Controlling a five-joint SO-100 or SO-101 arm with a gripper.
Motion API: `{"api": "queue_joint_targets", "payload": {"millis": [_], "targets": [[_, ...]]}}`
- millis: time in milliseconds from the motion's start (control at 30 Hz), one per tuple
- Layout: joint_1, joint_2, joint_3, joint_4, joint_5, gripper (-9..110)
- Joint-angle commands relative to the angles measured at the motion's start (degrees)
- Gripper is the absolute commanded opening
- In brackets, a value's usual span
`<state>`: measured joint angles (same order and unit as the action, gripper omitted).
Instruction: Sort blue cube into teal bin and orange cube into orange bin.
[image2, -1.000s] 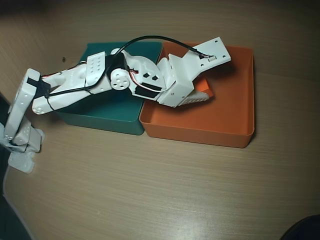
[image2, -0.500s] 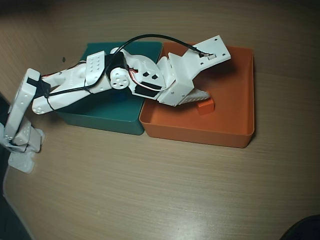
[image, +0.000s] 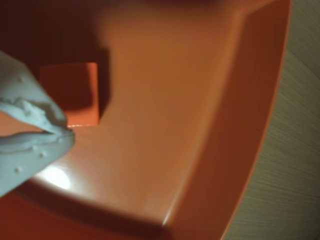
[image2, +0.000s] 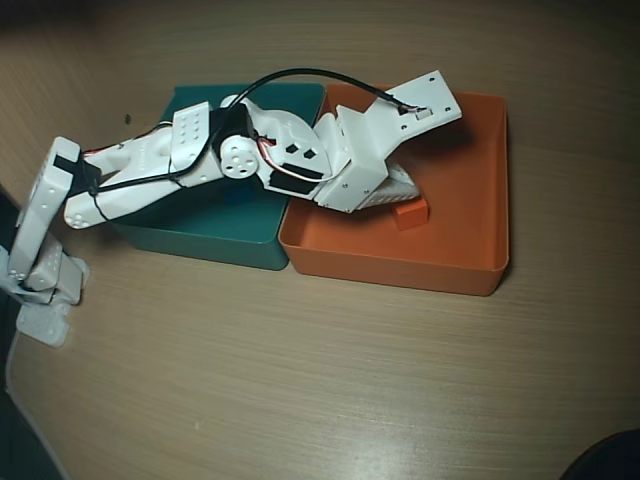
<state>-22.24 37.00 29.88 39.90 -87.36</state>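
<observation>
In the wrist view the claw (image: 67, 131) is seen at the left edge, its two white fingertips (image: 30, 107) drawn together with nothing gripped between them. Just beyond the tips, the orange cube (image: 75, 95) lies flat on the floor of the orange bin (image: 240, 130), apart from the fingers and casting a dark shadow to its right. A bright reflection is seen on the bin floor below the lower finger.

In the overhead view the claw (image2: 408, 190) is held low over the orange bin (image2: 470, 230), and the orange cube (image2: 411, 214) is seen resting on the bin floor just beside the fingertips, near the bin's middle. The white arm (image2: 200, 160) is stretched from its base at the left across the teal bin (image2: 200, 235), which stands touching the orange bin's left wall; much of the teal bin's inside is hidden by the arm. Both bins rest on a wooden table (image2: 300, 380). The blue cube cannot be made out in either view.
</observation>
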Motion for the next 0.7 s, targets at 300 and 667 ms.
{"api": "queue_joint_targets", "payload": {"millis": [300,667], "targets": [[3.3,16.4,2.8,5.2,-0.3,-6],[11.0,50.6,36.4,14.6,-0.4,-6]]}}
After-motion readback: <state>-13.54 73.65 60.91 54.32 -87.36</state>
